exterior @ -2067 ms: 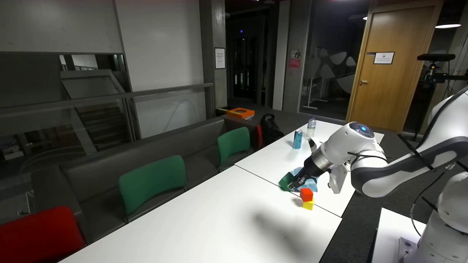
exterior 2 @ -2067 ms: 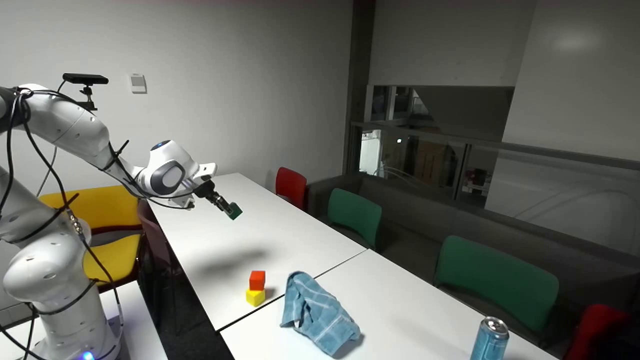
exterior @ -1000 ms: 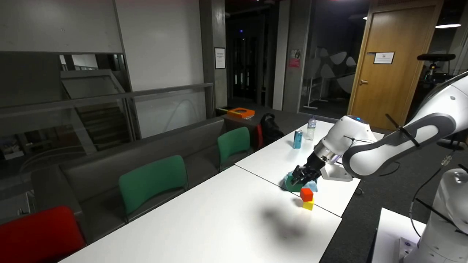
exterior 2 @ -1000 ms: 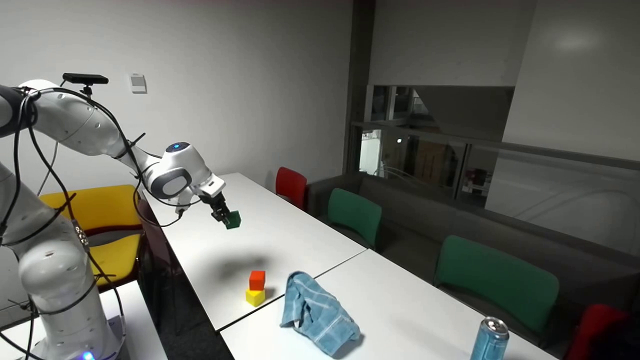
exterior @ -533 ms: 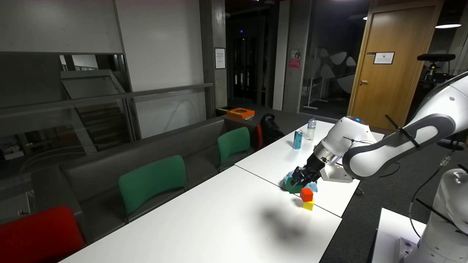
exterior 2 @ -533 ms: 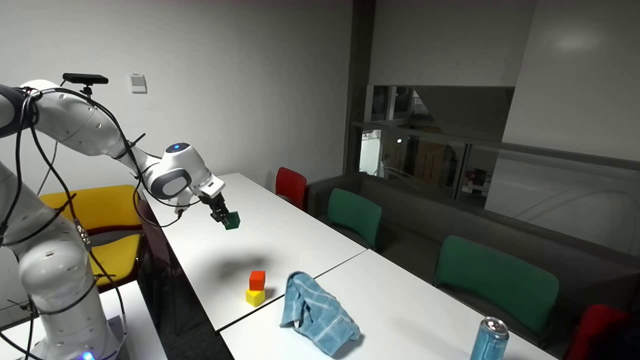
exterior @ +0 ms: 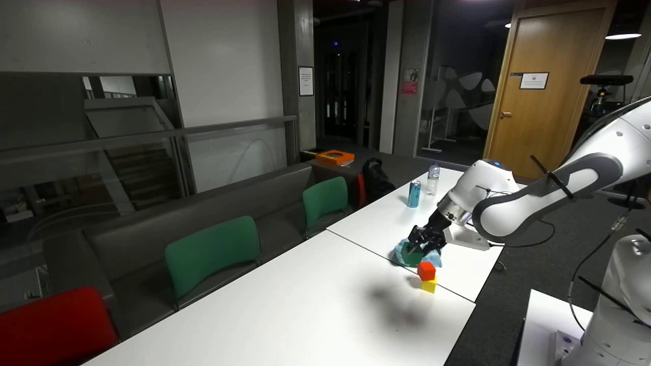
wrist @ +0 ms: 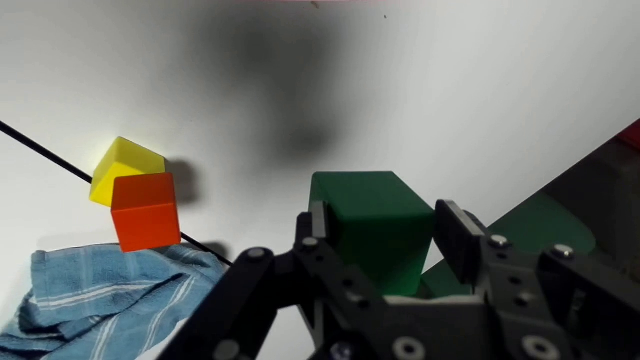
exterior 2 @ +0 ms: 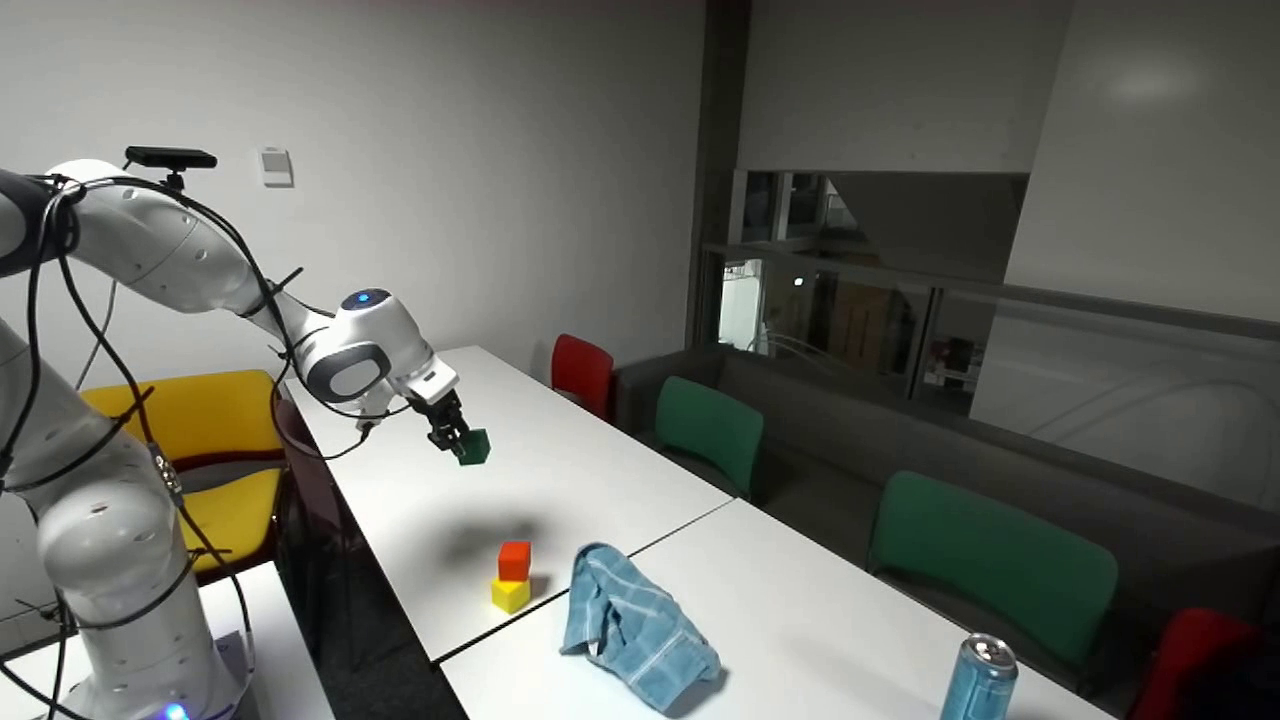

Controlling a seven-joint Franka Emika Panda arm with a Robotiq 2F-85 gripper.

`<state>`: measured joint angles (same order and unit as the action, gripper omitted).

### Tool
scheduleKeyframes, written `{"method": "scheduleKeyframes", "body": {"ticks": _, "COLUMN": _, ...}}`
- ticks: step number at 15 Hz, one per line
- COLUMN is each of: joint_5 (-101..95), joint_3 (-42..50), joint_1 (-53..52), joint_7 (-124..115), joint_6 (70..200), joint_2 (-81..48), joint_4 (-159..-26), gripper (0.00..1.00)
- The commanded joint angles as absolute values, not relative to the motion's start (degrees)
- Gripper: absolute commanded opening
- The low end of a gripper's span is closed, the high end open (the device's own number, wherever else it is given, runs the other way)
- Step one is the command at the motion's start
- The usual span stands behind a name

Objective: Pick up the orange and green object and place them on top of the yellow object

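Wrist view: gripper [wrist: 382,217] clamped on green block [wrist: 377,250], contact on both sides. It's in the air over the table [exterior 2: 600,470], not above its target: orange block [wrist: 145,215] and yellow block [wrist: 127,152] sit off to one side.

Progress: I'd call it past halfway. Orange block already rests on yellow block in both exterior views. Wrist view shows it turned relative to yellow block, so edges don't line up, but it looks level. Green block is picked. Left, as I judge it: bring green block over, set it on orange block (yellow block's top is taken), let go, back off. Risk, my guess: orange block gets nudged off.

Diff vs roughly two seconds ago: gripper has swung round and points more steeply down in an exterior view; green block [exterior 2: 475,447] went from a tipped, diamond look to closer to square, and shows lower there. Vs half a second ago: small shift only, still not over orange block. Grip looks unchanged throughout. Orange block, yellow block, cloth [exterior 2: 640,630] and can [exterior 2: 982,690] haven't moved, as far as the exterior views show. No earlier wrist frame, so can't compare from there.
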<state>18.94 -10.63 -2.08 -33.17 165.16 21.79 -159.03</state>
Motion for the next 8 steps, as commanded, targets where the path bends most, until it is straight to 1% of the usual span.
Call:
{"method": "scheduleKeyframes", "body": {"ticks": 1, "joint_5": 21.0, "joint_3": -7.8, "joint_1": -1.9, "joint_7": -33.4, "joint_6": 166.6, "joint_2": 21.4, "joint_4": -159.0, "gripper": 0.33}}
{"method": "scheduleKeyframes", "body": {"ticks": 8, "joint_5": 26.4, "joint_3": -0.2, "joint_1": -2.2, "joint_7": -30.4, "joint_6": 167.2, "joint_2": 19.2, "joint_4": -159.0, "gripper": 0.33}}
